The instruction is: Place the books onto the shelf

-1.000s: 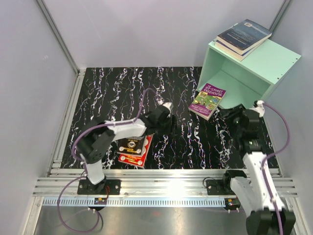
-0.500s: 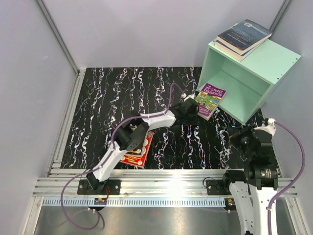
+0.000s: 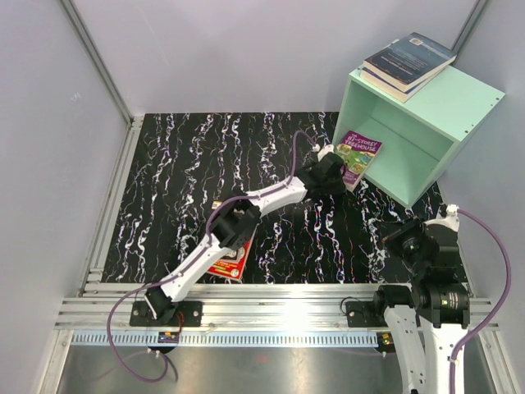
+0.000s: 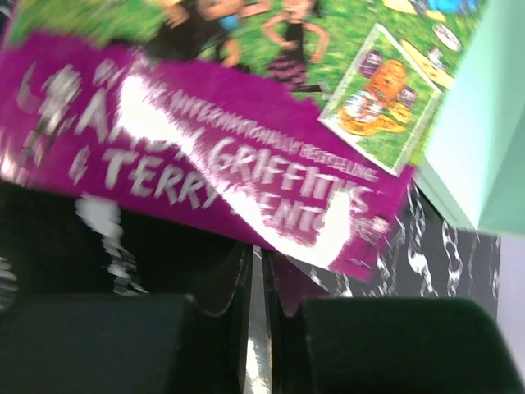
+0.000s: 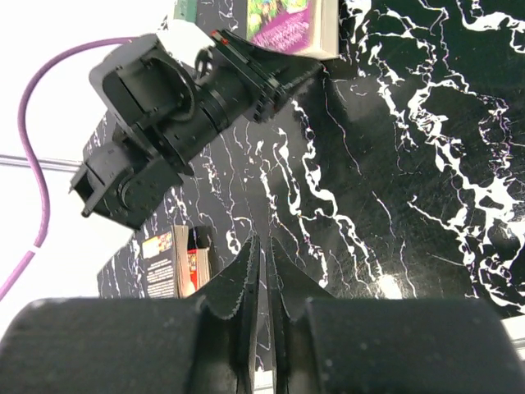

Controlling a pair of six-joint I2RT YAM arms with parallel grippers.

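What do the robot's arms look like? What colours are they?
The left arm and the right arm are both made of white tube-like links with chunky black joints. A purple cable loops along each one. Each arm ends in a black gripper. The right gripper has fingers with little saw-like teeth.

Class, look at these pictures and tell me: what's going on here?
The left arm reaches across the table, its left claw shut against the lower edge of the purple-green Treehouse book, which leans tilted at the mouth of the mint-green shelf; whether it pinches the book is unclear. On top of the shelf lie two books, stacked, and a red book lies on the table. The right claw is shut and empty over the table's near right side.
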